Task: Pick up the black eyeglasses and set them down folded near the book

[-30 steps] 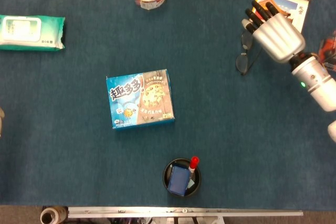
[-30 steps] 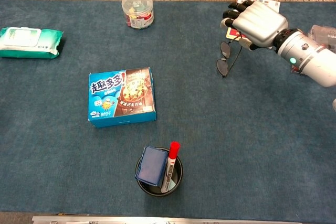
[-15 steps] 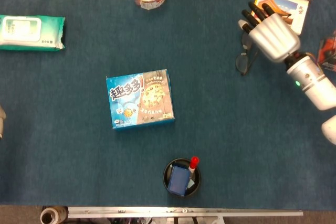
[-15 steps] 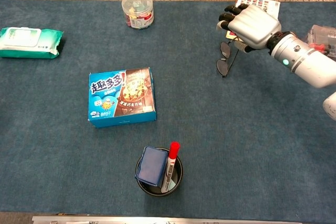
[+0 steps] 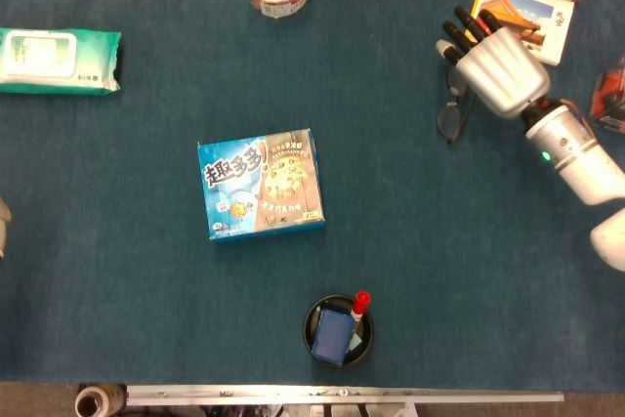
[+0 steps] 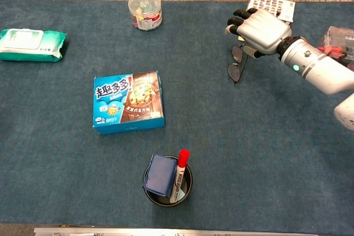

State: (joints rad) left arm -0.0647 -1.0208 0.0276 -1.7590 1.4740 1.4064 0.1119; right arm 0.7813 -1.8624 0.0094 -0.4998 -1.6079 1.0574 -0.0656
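Black eyeglasses laid folded near the table's far right corner beside the book, partly covered by the right robot hand, grip not discernible, biscuit box mid-table, pen cup at the near edge.

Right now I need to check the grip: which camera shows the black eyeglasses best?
The chest view: the black eyeglasses show both lenses below the right hand. The head view shows mainly one lens beside the hand.

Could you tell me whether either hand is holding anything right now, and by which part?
Cannot be told: the right hand covers the eyeglasses' upper end, hiding any hold.
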